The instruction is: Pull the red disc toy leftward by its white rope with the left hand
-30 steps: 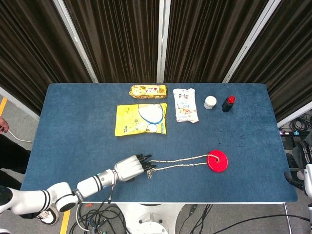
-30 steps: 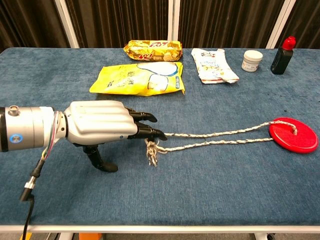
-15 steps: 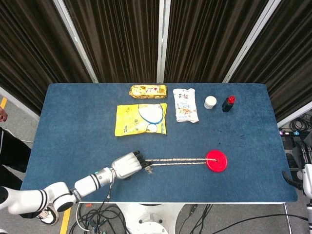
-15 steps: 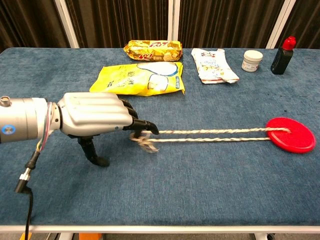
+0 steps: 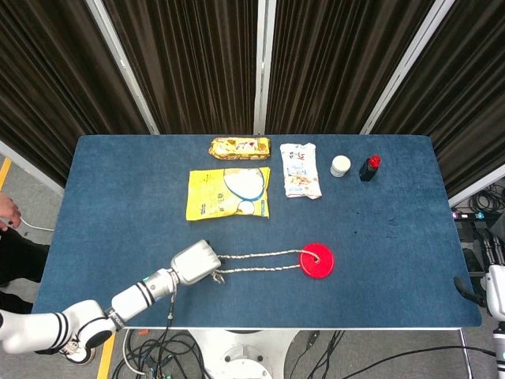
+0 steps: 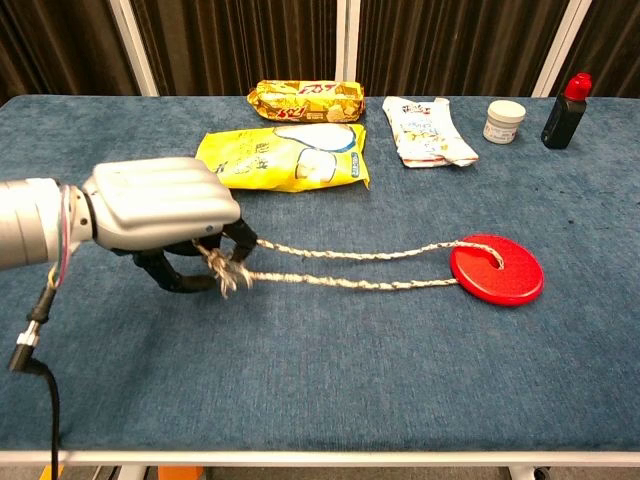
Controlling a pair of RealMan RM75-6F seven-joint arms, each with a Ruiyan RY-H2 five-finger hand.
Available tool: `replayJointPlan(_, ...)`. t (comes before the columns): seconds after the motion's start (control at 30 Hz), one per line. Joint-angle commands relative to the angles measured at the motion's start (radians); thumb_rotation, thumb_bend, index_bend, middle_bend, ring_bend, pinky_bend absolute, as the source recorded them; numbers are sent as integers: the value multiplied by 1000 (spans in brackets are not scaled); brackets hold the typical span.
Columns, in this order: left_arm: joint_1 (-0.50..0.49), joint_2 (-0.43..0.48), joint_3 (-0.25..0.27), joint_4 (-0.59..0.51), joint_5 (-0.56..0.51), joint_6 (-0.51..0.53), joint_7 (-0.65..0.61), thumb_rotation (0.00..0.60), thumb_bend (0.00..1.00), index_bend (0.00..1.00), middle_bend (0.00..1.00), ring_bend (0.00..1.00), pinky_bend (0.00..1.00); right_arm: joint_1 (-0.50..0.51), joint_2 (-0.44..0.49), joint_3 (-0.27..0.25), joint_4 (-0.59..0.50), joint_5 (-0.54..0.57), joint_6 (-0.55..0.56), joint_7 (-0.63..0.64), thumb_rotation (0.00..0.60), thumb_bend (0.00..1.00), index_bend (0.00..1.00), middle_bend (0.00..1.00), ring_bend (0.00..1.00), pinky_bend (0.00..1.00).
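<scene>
The red disc toy lies flat on the blue table, right of centre near the front. Its white rope runs leftward from the disc in two strands. My left hand sits at the rope's left end with its fingers curled around the knotted end, holding it just above the cloth. The right hand is at the right edge of the head view, beside the table.
At the back lie a yellow snack bag, a gold-wrapped snack pack, a white pouch, a small white jar and a dark bottle with a red cap. The table's front edge is close to my left forearm.
My left hand closed on the rope end and moved left. The rope pulled taut, and the red disc slid leftward across the table.
</scene>
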Motion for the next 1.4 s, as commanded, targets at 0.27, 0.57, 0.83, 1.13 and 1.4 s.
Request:
replayJointPlan(0.27,83,111,-23,-52,-46,140,20,600,378,733,998,789,762,4,-1,0,-5,-2,-2,-7,600,164,0,0,0,0)
replayJointPlan(0.57,201,248,-58,-17,-186,270,63,600,378,734,998,790,762,9,1,1,-18,-8,-2,-20,600,165,0,0,0,0)
replayJointPlan(0.83,269,343,-111,-41,-385,330,198,600,377,737,999,793,763,14,-2,0,-22,-7,-9,-27,600,166,0,0,0,0)
replayJointPlan(1.13,317,411,-185,11,-537,356,122,600,377,740,1000,794,764,12,3,1,-34,-9,1,-33,600,167,0,0,0,0)
replayJointPlan(1.4,357,421,-183,38,-551,372,66,600,377,740,1000,794,763,16,-4,-2,-26,-6,-10,-31,600,167,0,0,0,0)
